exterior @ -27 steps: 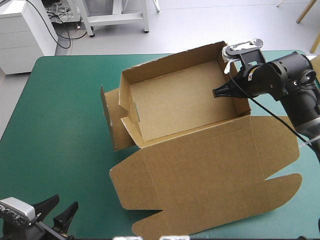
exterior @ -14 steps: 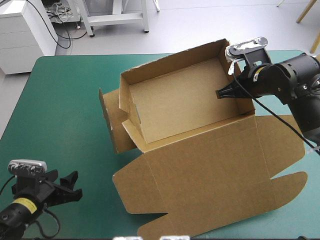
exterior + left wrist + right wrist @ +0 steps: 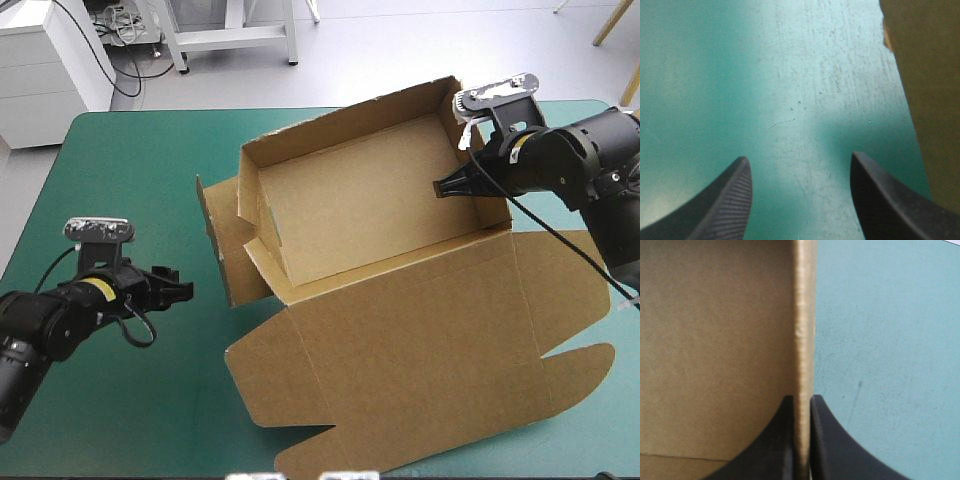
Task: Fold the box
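While your right claw point(image 3: 441, 187) is pinching the box point(image 3: 350, 210) by its right wall, your left claw point(image 3: 181, 291) is hovering open over the desk point(image 3: 120, 170).
Your right claw is pressing all but shut on the wall's upright edge, with brown board on one side and teal-green cover on the other. Your left claw is standing wide apart, gripping nothing, just beside the box's left flap. The box is sitting as an open tray right of the desk's middle, its lid lying flat toward the near edge.
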